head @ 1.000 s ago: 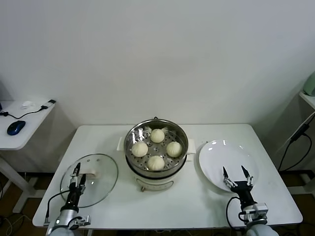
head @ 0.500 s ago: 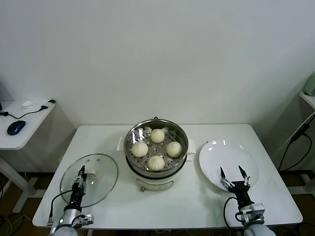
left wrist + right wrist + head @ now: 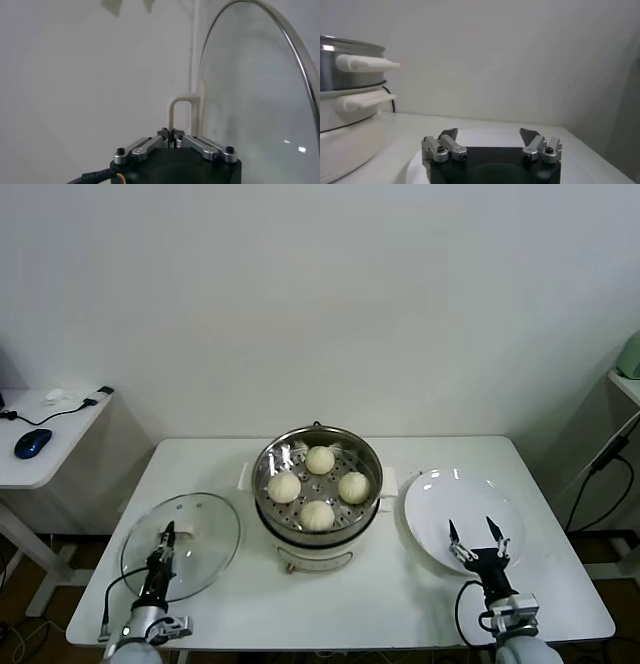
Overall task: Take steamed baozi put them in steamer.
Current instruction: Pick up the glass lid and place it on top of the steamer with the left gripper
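Four steamed baozi (image 3: 318, 485) are seated on the perforated insert inside the steamer (image 3: 317, 458), which is positioned at the centre of the white table (image 3: 400, 604). A glass lid (image 3: 183, 546) is laid flat on the table to the steamer's left, and a white plate (image 3: 440, 499) is located to its right. The left gripper (image 3: 166, 536) is held over the near part of the lid, with its jaws closed on its handle. The right gripper (image 3: 473, 537) is held over the near edge of the plate, with its jaws spread wide and nothing between them
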Available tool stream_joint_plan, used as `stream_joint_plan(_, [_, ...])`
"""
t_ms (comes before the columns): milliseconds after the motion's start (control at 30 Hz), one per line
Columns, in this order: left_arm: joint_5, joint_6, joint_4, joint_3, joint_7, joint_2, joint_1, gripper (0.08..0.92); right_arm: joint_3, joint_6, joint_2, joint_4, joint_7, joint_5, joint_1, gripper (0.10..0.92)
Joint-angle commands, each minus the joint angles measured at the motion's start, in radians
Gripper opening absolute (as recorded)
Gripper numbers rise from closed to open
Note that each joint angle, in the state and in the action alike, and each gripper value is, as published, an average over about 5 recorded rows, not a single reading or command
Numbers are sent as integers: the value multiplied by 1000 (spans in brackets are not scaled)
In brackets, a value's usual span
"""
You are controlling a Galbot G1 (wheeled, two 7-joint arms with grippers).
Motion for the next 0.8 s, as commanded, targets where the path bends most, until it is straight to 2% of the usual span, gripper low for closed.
stream_joint_plan(33, [-180, 54, -349, -70, 178, 111, 73, 129, 6, -9, -2, 17, 15, -25, -4, 823])
stream_joint_plan(200, [-306, 200, -504, -88, 332, 199, 90, 129, 9, -47, -5, 32, 35, -53, -8, 823])
stream_joint_plan(367, [-279, 352, -656, -19, 443, 211, 52, 129, 3, -66, -2, 34, 45, -64, -3, 823])
stream_joint_plan(600, [-83, 515, -725, 249, 536, 165, -93, 129, -4, -57, -1, 32, 40, -71, -2, 823])
stream_joint_plan(800, [81, 641, -681, 499, 614, 58, -210, 129, -6, -33, 0, 18, 33, -72, 3, 823])
